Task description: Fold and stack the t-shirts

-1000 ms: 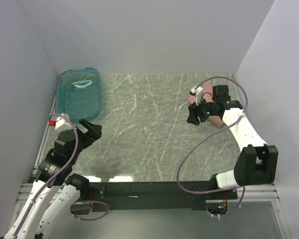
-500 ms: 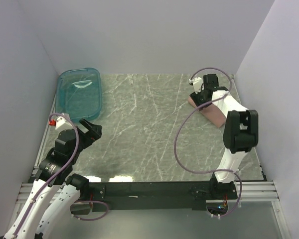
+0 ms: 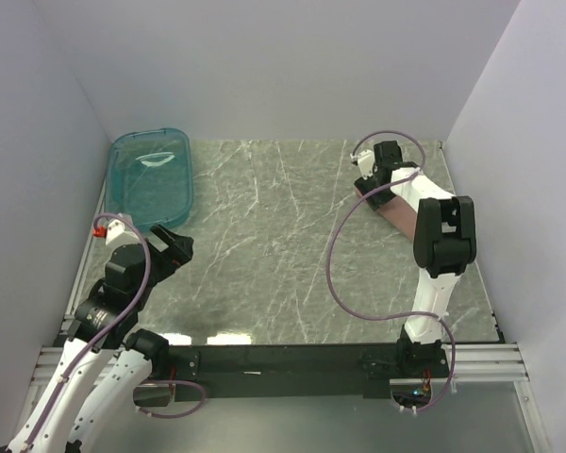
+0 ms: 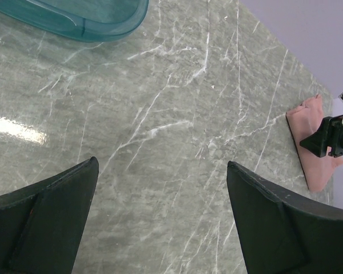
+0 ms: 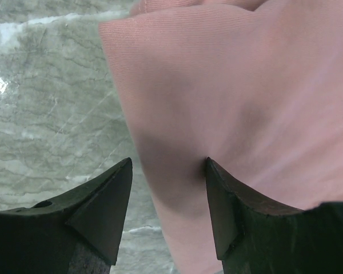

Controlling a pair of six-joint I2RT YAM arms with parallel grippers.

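The dusty-pink t-shirt lies folded into a narrow bundle at the far right of the table. It also shows in the left wrist view and fills the right wrist view; its print is hidden. My right gripper is low over the shirt's far-left end. It is open: one fingertip presses the fabric and the other is over bare table beside the shirt's edge. My left gripper is open and empty, above bare table at the near left.
A teal see-through tub stands at the far left and shows at the top of the left wrist view. Grey walls close in the back and both sides. The right arm's purple cable loops over the table's right half.
My right arm has swung from across the shirt's near side to its far-left end, and its forearm now reaches over the shirt from the right. The left arm has not moved.
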